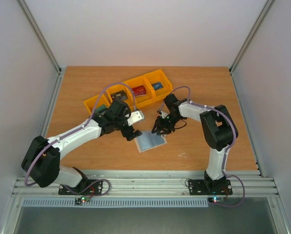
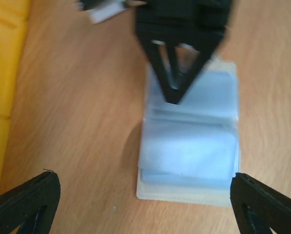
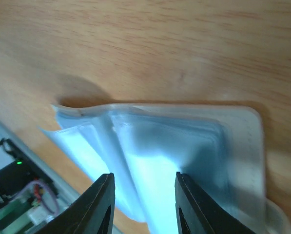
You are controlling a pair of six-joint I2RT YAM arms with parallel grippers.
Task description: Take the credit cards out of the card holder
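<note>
The card holder (image 1: 150, 141) lies open on the table, pale blue-grey pockets up, cream edge showing. No card shows in its pockets. My left gripper (image 1: 130, 133) is open and empty just left of it; in the left wrist view (image 2: 145, 207) its fingers straddle the near edge of the holder (image 2: 189, 146). My right gripper (image 1: 161, 127) is open, tips down over the holder's far edge, its fingers (image 2: 173, 83) just above the pockets. In the right wrist view (image 3: 143, 200) it hovers over the pale blue sleeves (image 3: 164, 161). The teal (image 1: 102, 107), dark (image 1: 119, 94), red (image 1: 139, 90) and blue (image 1: 158, 85) cards lie in bins.
A row of yellow bins (image 1: 94, 101) stands behind the grippers, one card in each; a bin wall (image 2: 4, 58) shows at the left of the left wrist view. A small white scrap (image 1: 183, 155) lies on the wood at front right.
</note>
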